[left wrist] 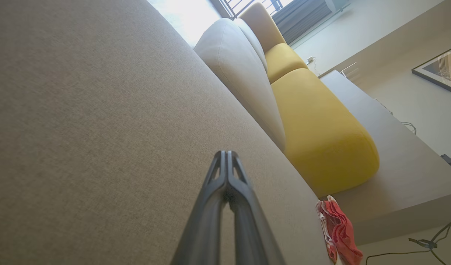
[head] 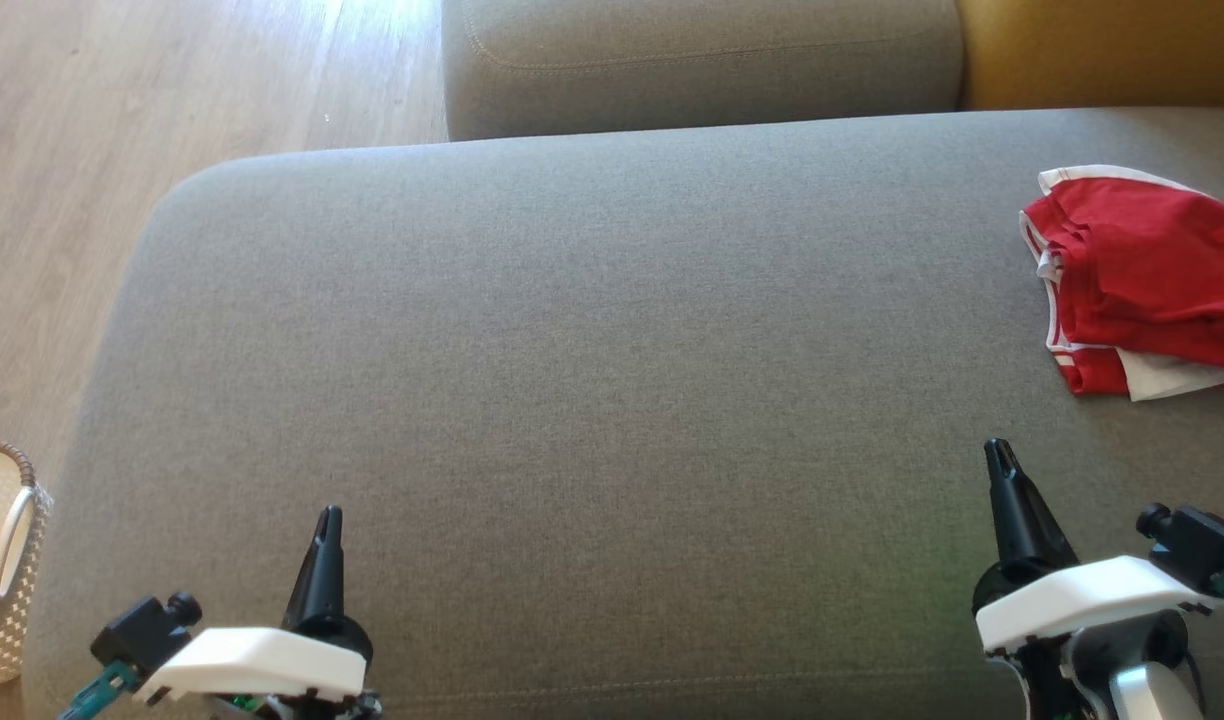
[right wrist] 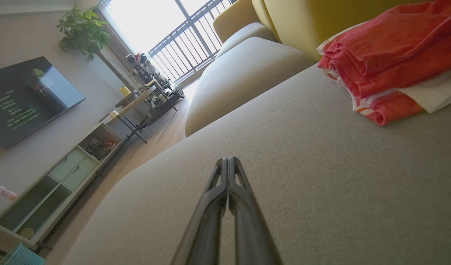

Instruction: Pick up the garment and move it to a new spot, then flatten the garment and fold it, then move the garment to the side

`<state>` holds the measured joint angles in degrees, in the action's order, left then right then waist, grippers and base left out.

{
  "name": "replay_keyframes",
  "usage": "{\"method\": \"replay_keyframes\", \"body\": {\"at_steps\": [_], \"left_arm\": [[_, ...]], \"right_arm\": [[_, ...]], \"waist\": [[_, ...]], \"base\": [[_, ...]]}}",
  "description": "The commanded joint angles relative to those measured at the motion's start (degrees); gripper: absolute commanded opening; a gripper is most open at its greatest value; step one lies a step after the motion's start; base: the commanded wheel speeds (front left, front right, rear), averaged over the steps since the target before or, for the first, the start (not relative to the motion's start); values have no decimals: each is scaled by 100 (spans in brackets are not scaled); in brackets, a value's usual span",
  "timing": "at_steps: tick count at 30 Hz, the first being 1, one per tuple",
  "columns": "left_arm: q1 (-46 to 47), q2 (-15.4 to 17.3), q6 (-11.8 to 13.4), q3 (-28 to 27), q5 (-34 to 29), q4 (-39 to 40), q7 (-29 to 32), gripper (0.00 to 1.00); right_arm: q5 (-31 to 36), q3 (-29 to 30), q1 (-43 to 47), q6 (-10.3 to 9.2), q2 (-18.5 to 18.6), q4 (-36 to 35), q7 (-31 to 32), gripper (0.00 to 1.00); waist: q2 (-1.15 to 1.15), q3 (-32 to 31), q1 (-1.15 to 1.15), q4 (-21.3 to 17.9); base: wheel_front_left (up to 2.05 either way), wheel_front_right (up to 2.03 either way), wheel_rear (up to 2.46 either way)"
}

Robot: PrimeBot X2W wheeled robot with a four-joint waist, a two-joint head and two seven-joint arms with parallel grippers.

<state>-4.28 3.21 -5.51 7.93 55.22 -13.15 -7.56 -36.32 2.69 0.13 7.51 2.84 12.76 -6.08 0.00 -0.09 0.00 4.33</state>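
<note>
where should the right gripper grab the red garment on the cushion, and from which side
Probably the near left corner of the garment, where the striped trim layers stack into a thick edge. Come in from the front left with the right gripper, now shut: that corner faces it across bare cushion.

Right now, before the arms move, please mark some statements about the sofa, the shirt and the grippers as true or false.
1. The garment lies on the grey cushion, on the robot's right. True.
2. The left gripper holds the garment. False: it is shut, empty and apart from it.
3. The right gripper is shut. True.
4. The basket stands on the cushion. False: it stands on the floor beside it.
</note>
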Motion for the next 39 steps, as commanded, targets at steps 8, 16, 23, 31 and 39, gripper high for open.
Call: {"method": "replay_keyframes", "body": {"at_steps": [8, 16, 23, 31, 39], "left_arm": [[405, 79, -51, -271, 469, 140, 144, 0], [479, 85, -69, -385, 876, 114, 273, 0], [535, 87, -82, -472, 1179, 94, 371, 0], [610, 90, -99, -590, 1583, 68, 504, 0], [685, 91, -117, -710, 1985, 41, 639, 0]], "right_arm": [[-680, 27, -355, -1, 4, -134, 141, 0], [-1266, 70, -388, -1, 4, -103, 274, 0], [-1703, 101, -413, -1, 4, -80, 374, 0], [-2289, 144, -446, -1, 4, -49, 507, 0], [-2876, 187, -479, -1, 4, -18, 641, 0]], "waist": [[0, 3, 0, -46], [0, 6, 0, -92], [0, 8, 0, -127], [0, 11, 0, -173], [0, 14, 0, -219]], "base": [[0, 0, 0], [0, 0, 0], [0, 0, 0], [0, 0, 0], [0, 0, 0]]}}
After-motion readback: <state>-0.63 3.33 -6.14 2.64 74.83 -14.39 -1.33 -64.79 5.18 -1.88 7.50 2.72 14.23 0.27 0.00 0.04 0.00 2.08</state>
